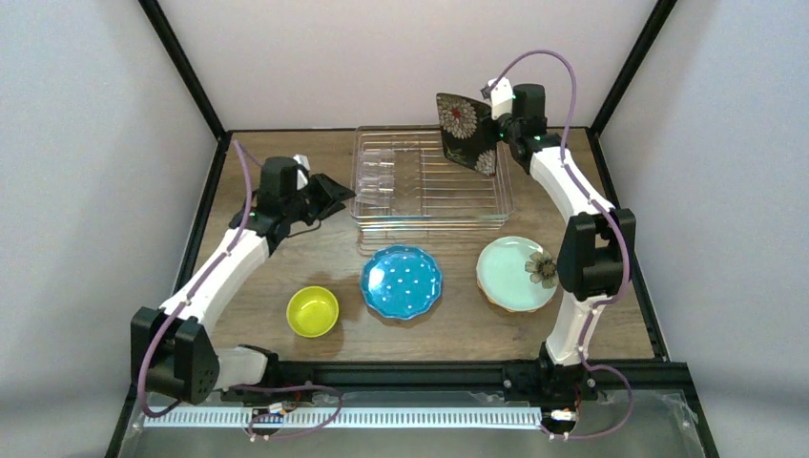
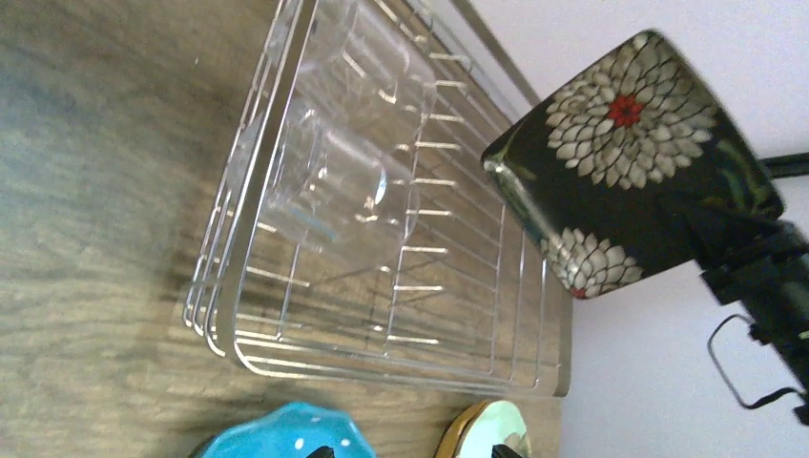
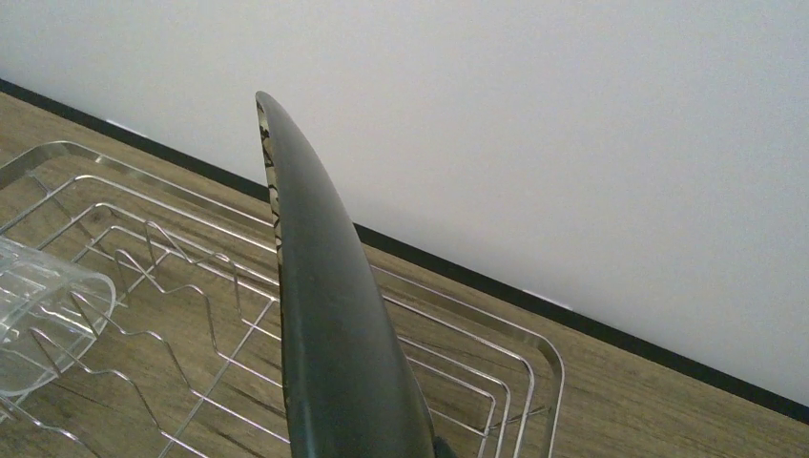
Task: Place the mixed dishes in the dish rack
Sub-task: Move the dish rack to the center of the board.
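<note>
Right claw (image 1: 500, 126) grips the black square floral plate (image 1: 466, 132) on edge above the dish rack (image 1: 431, 221).
Ease it down upright between 2 prongs, away from the clear glass (image 1: 377, 176); left claw (image 1: 332, 197) gapes empty.

Lab cell: black frame (image 1: 183, 69), blank white panels (image 1: 382, 57).

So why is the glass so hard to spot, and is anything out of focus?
Top external view: even, soft light, yet the clear glass nearly vanishes among the dish rack wires. Left wrist view: bright reflections outline it; the near tabletop is blurred. Right wrist view: the black square floral plate, edge-on near the lens, looks soft.
</note>
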Available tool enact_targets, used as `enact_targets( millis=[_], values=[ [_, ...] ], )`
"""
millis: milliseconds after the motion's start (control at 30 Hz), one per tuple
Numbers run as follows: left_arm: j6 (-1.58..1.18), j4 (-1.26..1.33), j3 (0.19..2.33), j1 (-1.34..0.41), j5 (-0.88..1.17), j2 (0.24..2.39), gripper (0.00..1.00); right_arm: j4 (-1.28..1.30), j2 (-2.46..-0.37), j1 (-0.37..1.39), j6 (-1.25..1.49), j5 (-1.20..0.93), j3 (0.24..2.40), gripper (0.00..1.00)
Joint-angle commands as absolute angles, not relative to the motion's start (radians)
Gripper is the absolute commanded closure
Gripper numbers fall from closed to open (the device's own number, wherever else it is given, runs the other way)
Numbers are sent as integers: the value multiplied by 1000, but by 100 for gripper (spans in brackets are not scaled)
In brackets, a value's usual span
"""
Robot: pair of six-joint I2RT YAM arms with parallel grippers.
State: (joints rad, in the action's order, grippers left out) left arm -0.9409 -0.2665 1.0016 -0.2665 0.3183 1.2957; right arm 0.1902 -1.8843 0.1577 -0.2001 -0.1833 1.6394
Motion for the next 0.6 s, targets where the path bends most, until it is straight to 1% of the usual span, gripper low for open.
enact_targets(
  millis=[0, 100, 267, 567],
  values=[
    [-891, -337, 980, -321, 260, 1293, 8, 32, -1836, 151, -166, -176, 1712, 99],
    [-833, -376, 1002, -374, 195, 1339, 12, 44, -1831, 152, -161, -152, 1733, 99],
    [-815, -396, 1018, -441, 125, 1415, 13, 67, -1830, 144, -170, -135, 1760, 99],
    [-849, -372, 1011, -465, 46, 1480, 12, 119, -1832, 143, -165, -192, 1731, 99]
  ],
)
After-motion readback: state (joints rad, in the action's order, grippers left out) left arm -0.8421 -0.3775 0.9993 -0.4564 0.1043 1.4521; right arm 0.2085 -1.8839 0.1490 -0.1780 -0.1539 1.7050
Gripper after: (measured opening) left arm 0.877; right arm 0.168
